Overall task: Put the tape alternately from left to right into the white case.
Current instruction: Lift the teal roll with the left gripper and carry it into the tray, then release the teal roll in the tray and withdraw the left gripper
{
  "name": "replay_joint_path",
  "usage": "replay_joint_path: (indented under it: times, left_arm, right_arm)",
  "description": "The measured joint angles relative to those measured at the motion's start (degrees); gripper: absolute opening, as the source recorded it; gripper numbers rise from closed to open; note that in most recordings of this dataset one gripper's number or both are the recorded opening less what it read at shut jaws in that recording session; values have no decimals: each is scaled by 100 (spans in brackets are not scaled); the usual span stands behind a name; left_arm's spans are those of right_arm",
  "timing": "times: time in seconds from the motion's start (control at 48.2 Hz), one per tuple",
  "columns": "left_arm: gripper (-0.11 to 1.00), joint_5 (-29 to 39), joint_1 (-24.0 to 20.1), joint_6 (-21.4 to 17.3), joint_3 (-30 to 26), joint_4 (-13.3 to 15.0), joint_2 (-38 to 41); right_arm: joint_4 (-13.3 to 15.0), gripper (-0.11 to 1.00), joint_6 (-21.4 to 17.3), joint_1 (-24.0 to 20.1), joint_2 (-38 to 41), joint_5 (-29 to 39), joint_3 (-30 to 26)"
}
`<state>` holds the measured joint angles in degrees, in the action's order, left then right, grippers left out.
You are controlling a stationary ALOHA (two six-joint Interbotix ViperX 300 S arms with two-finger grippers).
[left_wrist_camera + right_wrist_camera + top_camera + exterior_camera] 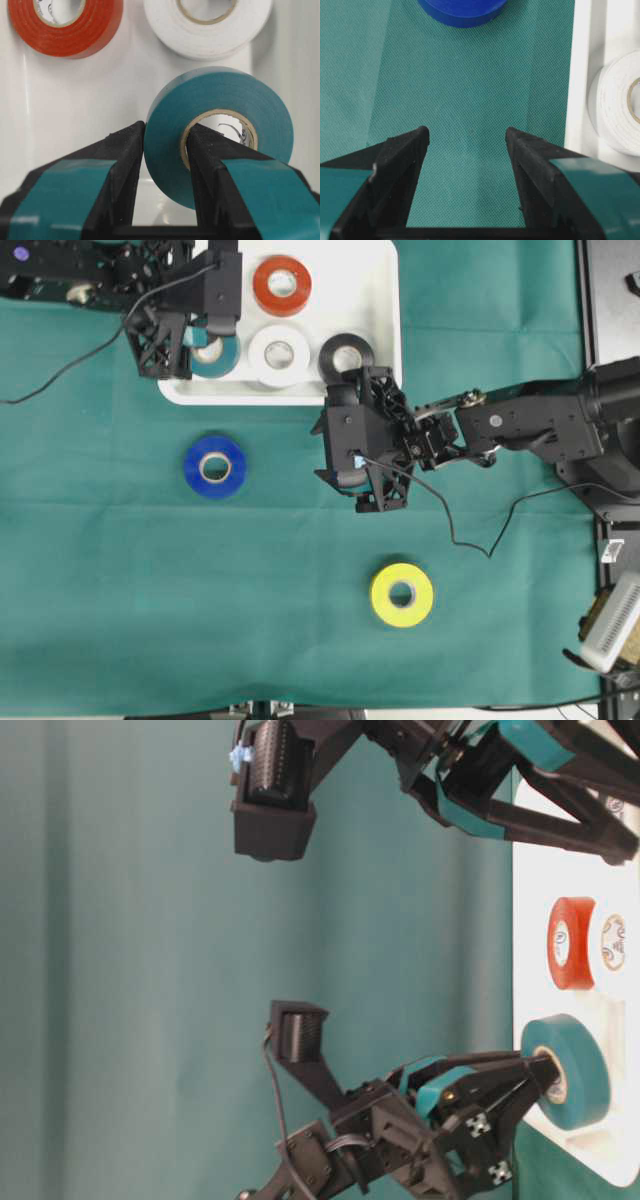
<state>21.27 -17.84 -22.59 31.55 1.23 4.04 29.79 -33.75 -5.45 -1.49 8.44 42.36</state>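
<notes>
Left wrist: teal tape (220, 125) (clamped) in left gripper (165, 150)

the case (385, 300) sits at the far edge of the desk (100, 590) and holds four tape rolls: one (282, 285) at the back, two (277, 353) (346, 355) in front of it, and one (214, 352) at the front left, gripped by the left gripper (165, 145). two rolls (215, 466) (401, 595) lie on the desk nearer. the right gripper (467, 137) hangs between them, just before the case.
</notes>
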Motion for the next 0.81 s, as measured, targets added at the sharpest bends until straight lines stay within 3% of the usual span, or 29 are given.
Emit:
replay_joint_path:
  times: [0.352, 0.477, 0.622, 0.809]
  left_arm:
    - [-2, 0, -53, -114, -53, 0, 149]
    - [12, 0, -53, -114, -53, 0, 149]
    - [42, 0, -53, -114, -53, 0, 149]
    - [42, 0, -53, -105, -53, 0, 141]
  right_arm:
    - [-9, 67, 0, -9, 0, 0, 9]
    - [0, 67, 0, 0, 0, 0, 0]
    - [0, 67, 0, 0, 0, 0, 0]
    - [0, 67, 0, 0, 0, 0, 0]
